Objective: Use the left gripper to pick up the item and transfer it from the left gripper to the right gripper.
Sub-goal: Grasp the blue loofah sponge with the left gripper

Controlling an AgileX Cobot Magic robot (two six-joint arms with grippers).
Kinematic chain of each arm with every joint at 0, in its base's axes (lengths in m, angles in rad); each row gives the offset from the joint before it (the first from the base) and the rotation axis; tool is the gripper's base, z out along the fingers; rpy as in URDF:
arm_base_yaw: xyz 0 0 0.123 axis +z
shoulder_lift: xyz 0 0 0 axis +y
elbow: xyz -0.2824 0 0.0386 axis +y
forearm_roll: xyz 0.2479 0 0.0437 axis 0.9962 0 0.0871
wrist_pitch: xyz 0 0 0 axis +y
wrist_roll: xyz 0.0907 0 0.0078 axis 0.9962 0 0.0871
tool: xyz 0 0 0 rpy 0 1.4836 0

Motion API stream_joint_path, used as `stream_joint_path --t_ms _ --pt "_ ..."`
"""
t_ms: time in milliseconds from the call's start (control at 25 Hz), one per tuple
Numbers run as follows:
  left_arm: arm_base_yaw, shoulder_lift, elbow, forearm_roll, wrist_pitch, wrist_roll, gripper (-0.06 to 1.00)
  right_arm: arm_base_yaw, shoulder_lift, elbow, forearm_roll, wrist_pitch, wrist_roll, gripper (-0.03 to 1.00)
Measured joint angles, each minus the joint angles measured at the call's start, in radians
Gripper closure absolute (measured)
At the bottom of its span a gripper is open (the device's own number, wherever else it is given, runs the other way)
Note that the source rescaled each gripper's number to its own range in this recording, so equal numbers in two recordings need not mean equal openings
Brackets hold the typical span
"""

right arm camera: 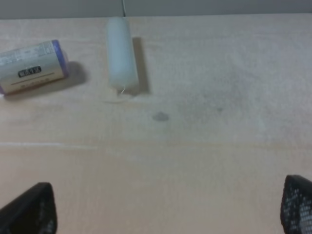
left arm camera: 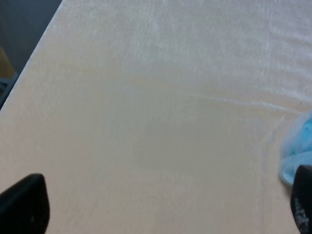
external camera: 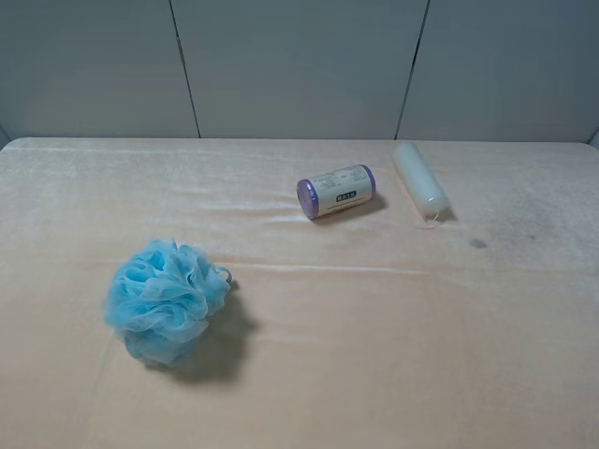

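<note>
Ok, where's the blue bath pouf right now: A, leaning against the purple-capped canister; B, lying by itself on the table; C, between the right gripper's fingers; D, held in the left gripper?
B: the pouf lies alone on the table, well apart from the canister and the tube, and both the left gripper and the right gripper are open and hold nothing.

Purple-capped canister near cream tube on beige cloth
</note>
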Motion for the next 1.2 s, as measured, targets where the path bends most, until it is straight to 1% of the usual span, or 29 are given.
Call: stream_joint_path --t_ms 200,280,400,480,640,680,760,1040,1200 --pt "0.0 0.0 0.0 -0.004 0.0 -0.001 -0.05 0.0 0.0 0.0 0.0 0.0 0.0 -0.03" --pt "0.0 0.027 -0.017 -0.007 0.015 -0.001 -0.05 0.0 0.0 0.0 0.0 0.0 0.0 -0.03" --pt "0.0 0.143 -0.074 -0.008 0.062 0.004 -0.05 0.0 0.0 0.0 0.0 0.0 0.0 -0.03" --pt "0.0 0.248 -0.13 -0.008 0.091 0.026 -0.05 0.0 0.0 0.0 0.0 0.0 0.0 -0.03" --pt "-0.015 0.456 -0.234 -0.01 0.099 0.048 -0.05 0.0 0.0 0.0 0.0 0.0 0.0 -0.03" --pt "-0.031 0.496 -0.256 -0.011 0.099 0.048 -0.05 0.0 0.0 0.0 0.0 0.0 0.0 -0.03" --pt "-0.089 0.586 -0.29 -0.012 0.099 0.048 -0.05 0.0 0.0 0.0 0.0 0.0 0.0 -0.03" --pt "-0.331 0.882 -0.347 -0.01 0.091 0.048 -0.05 0.0 0.0 0.0 0.0 0.0 0.0 -0.03" --pt "-0.437 1.042 -0.359 -0.01 0.024 0.047 -0.05 0.0 0.0 0.0 0.0 0.0 0.0 -0.03"
